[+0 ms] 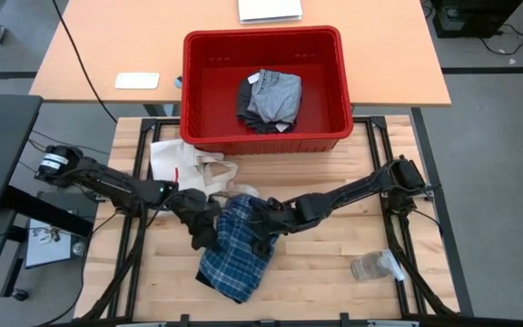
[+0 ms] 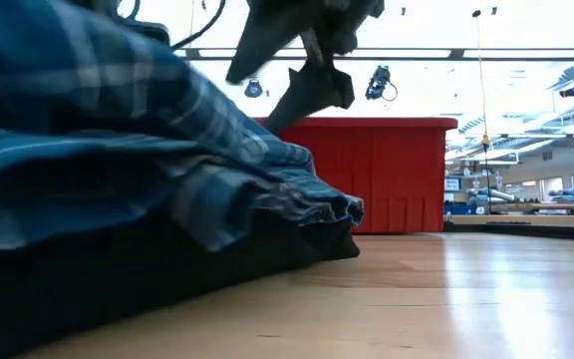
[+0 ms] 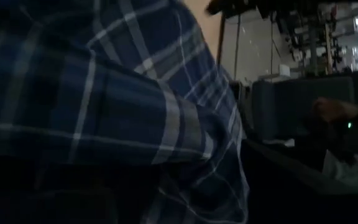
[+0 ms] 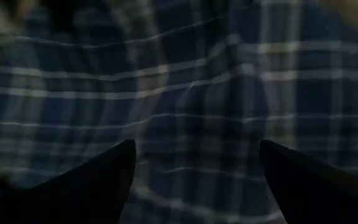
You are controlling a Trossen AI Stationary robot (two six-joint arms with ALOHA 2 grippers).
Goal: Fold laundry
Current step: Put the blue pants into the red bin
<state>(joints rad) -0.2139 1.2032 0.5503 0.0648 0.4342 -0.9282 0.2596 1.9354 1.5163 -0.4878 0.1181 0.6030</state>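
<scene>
The blue-and-white plaid shirt [image 1: 239,247] lies folded in a compact bundle on the wooden table, near its middle. It also shows in the low view [image 2: 118,150]. The dark grey garment with its lighter grey side up [image 1: 271,98] lies folded on the floor of the red bin [image 1: 198,91]. My left gripper [image 1: 203,225] is at the shirt's left edge; plaid cloth [image 3: 104,106] fills most of its wrist view. My right gripper [image 4: 194,155] is open at the shirt's far right part [image 1: 263,222], fingers spread over plaid cloth. My right gripper's open fingers [image 4: 104,180] stand over the plaid shirt's far right part [image 4: 191,106], slanting down from the table's right. I cannot tell whether they touch the cloth.
A cream tote bag [image 1: 175,162] with long straps lies left of the shirt, against the bin's near wall. A clear plastic bottle [image 1: 375,266] lies at the near right. The red bin stands at the table's far edge.
</scene>
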